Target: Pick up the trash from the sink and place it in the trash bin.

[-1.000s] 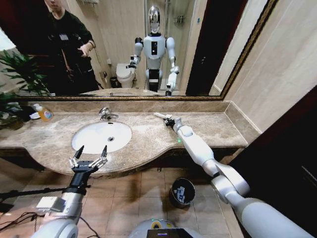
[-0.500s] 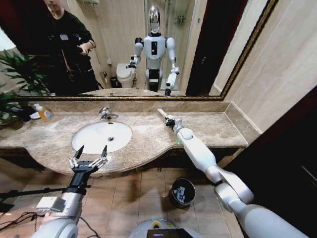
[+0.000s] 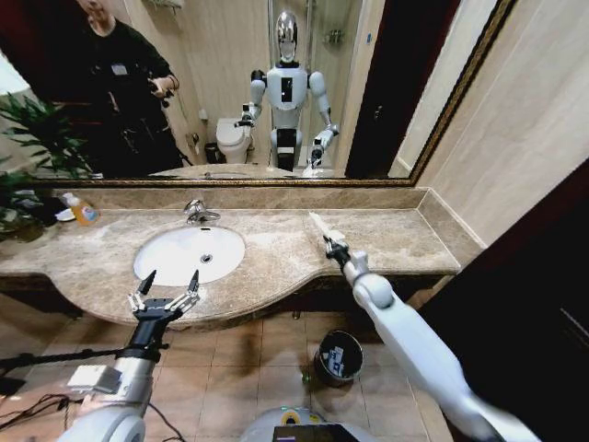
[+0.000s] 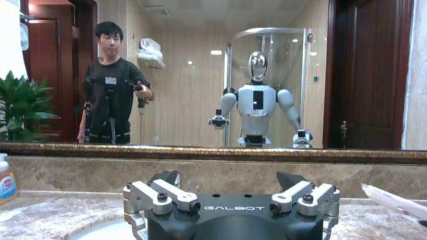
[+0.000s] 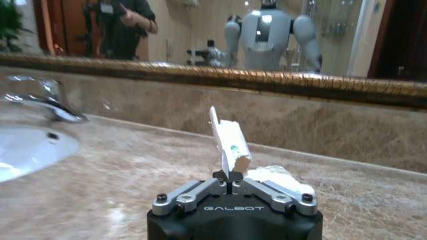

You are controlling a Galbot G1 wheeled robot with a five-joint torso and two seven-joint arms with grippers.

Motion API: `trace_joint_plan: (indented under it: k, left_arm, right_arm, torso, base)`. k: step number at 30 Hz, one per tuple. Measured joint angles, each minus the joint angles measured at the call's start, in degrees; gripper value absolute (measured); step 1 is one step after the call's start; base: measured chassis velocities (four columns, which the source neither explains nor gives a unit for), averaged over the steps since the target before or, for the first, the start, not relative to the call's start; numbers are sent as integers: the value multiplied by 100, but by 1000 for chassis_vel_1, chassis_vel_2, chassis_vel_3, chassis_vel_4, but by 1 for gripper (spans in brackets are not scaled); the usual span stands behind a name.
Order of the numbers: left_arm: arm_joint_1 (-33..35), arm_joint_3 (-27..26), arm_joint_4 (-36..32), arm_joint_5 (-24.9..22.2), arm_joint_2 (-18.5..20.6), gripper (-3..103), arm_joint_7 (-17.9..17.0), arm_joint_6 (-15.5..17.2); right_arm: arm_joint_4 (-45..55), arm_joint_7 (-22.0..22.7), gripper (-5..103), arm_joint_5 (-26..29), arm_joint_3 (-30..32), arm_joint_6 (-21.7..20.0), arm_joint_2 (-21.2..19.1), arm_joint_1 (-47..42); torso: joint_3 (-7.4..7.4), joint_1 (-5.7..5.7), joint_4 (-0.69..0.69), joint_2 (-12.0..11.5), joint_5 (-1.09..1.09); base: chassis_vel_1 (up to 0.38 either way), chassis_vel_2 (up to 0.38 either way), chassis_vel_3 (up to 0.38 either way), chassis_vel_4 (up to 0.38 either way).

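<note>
- Right end effector (image 3: pixel 329 245), centre frame, pinches a slim white packet (image 3: pixel 319 226) clear above the worktop (image 3: pixel 276 253), likely for carrying to the black trash bin (image 3: pixel 338 356), lower centre.
- Left end effector (image 3: pixel 166 293), lower left beside the sink (image 3: pixel 190 252), waits spread wide.

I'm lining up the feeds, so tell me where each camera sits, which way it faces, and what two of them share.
Head view: high on the robot, looking down at the sink and trash bin; both arms show.
Left wrist view: behind the open left gripper, facing the mirror.
Right wrist view: behind the right gripper, shut on a white packet, facing the countertop.
Shared: head and right wrist views both show the packet.
</note>
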Motion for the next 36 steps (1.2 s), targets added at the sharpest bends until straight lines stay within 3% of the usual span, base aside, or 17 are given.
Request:
trace_joint_plan:
  k: [6, 11, 15, 18, 23, 29, 36]
  left_arm:
    - [0, 0, 0, 0, -1, 100, 4, 0]
    - [0, 0, 0, 0, 0, 100, 2, 0]
    - [0, 0, 0, 0, 0, 100, 1, 0]
    - [0, 0, 0, 0, 0, 100, 1, 0]
    - [0, 0, 0, 0, 0, 100, 1, 0]
    - [0, 0, 0, 0, 0, 100, 1, 0]
    - [0, 0, 0, 0, 0, 100, 0, 0]
  right_arm:
    - [1001, 143, 0, 31, 568, -74, -119, -1108]
    - [1505, -33, 0, -55, 1400, 71, 56, -2317]
    - [1717, -391, 0, -222, 1960, 362, 253, -3165]
    - [1707, -725, 0, -404, 2319, 805, 512, -3839]
    - [1523, -972, 0, -534, 2463, 1385, 759, -4516]
    - [860, -1246, 0, -761, 2385, 1843, 876, -4631]
    - [-797, -1257, 0, -1038, 2062, 2080, 1108, -3860]
  torso:
    - [0, 0, 0, 0, 0]
    - [0, 0, -1, 0, 0]
    - [0, 0, -1, 0, -1]
    - [0, 0, 0, 0, -1]
    - [1, 0, -1, 1, -2]
    - [1, 0, -1, 1, -3]
    - [1, 1, 0, 0, -3]
  base:
    - [0, 0, 0, 0]
    - [0, 0, 0, 0]
    - [0, 0, 0, 0]
    - [0, 0, 0, 0]
    - [0, 0, 0, 0]
    - [0, 0, 0, 0]
    - [0, 0, 0, 0]
